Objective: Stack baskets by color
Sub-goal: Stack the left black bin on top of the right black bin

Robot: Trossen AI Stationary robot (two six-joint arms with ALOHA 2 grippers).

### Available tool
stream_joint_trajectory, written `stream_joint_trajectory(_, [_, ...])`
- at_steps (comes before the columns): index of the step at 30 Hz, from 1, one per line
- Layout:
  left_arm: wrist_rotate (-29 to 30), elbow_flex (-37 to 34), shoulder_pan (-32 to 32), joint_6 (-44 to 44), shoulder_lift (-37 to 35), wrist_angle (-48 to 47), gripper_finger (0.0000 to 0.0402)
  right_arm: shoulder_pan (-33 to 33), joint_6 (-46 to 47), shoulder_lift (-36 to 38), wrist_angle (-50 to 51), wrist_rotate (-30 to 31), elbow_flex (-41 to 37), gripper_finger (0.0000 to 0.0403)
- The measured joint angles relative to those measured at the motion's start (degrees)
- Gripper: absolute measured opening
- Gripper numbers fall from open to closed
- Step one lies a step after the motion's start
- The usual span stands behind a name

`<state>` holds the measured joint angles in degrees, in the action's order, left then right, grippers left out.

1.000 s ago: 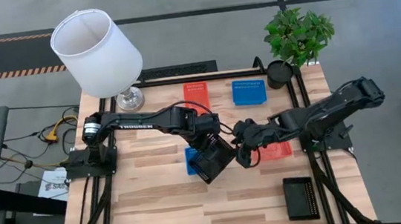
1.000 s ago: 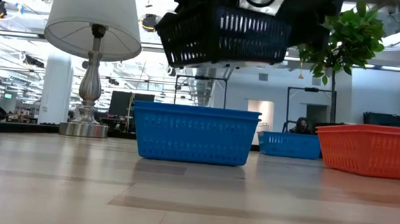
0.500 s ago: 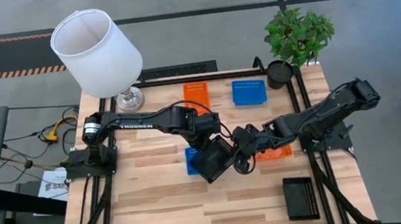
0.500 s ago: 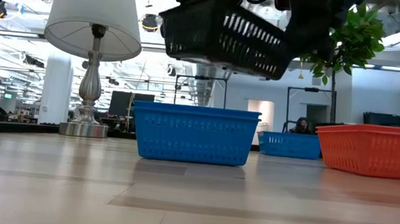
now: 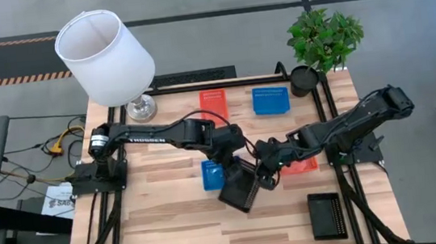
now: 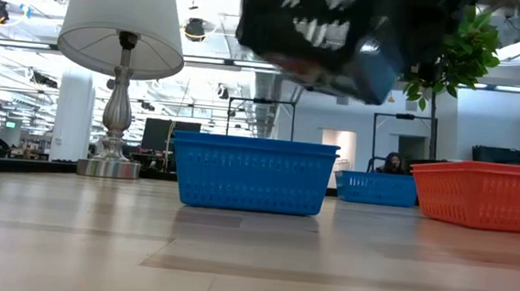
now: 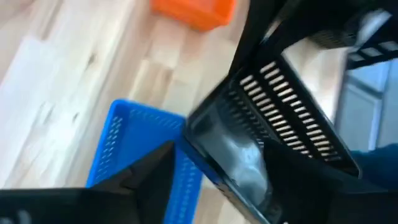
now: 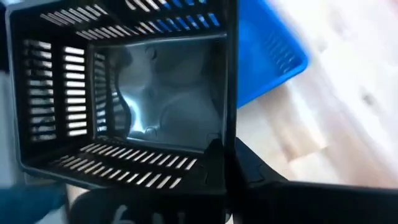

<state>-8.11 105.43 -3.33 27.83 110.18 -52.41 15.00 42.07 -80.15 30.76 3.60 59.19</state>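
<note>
No stack visible yet. Right hand [image 5: 266, 177] pinched on rim of black basket [image 5: 240, 189], lifted mid-desk over blue basket [image 5: 211, 174]; left hand [image 5: 234, 159] spread, free. Second black basket [image 5: 326, 215] near right; other baskets apart.

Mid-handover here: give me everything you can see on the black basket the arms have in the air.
The black basket is a shallow rectangular tray of glossy black plastic with slotted walls and a smooth solid floor, empty. It hangs tilted above the table, clear of it, over the near blue basket. The right gripper is shut on its rim; the left gripper beside it stands open. A second black basket sits apart.
</note>
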Motion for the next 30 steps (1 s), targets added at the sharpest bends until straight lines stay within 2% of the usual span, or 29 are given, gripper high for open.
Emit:
stream_joint_trajectory(2, [-1.38,0.01,0.53,-0.92,-1.21,0.59,0.0254,0.87,-0.11,1.12,2.93,-3.03,0.01,0.0005])
stream_joint_trajectory(4, [-2.07,0.06,0.97,-2.29,-2.73,1.33,0.0268,2.55,-0.29,3.04,6.36,-3.6,-0.02,0.0005])
stream_joint_trajectory(8, [1.09,0.06,1.01,-5.81,-6.78,1.33,0.0276,7.42,2.31,8.79,14.82,-4.07,-1.08,0.0005])
stream_joint_trajectory(13, [10.79,0.15,-0.24,-11.81,-11.31,-0.18,0.027,18.32,8.09,17.99,19.96,-4.33,-2.49,0.0005])
stream_joint_trajectory(15, [11.56,0.12,-0.43,-14.87,-11.57,1.12,0.0268,23.19,10.4,20.37,22.49,-4.18,-2.5,0.0005])
stream_joint_trajectory(19, [9.31,-0.8,-0.35,-20.21,-11.7,6.46,0.0267,31.0,16.96,22.52,30.85,-3.8,-2.5,0.0004])
stream_joint_trajectory(21, [8.18,-3.77,-0.05,-21.77,-12.17,12.36,0.0267,34.17,19.67,22.79,35.08,-3.86,-2.55,0.0004])
stream_joint_trajectory(24, [7.31,-9.23,0.22,-21.85,-14.68,15.92,0.0267,37.73,20.97,22.84,36.38,-3.87,-2.62,0.0004])
stream_joint_trajectory(27, [10.1,-16.16,0.23,-19.8,-21.2,18.54,0.0267,40.72,22.11,22.9,35.67,-3.85,-4.04,0.0004])
stream_joint_trajectory(30, [13.47,-25.85,0.25,-16.4,-27.97,26.54,0.0267,42.78,22.49,22.96,33.48,-5.29,-7.81,0.0004])
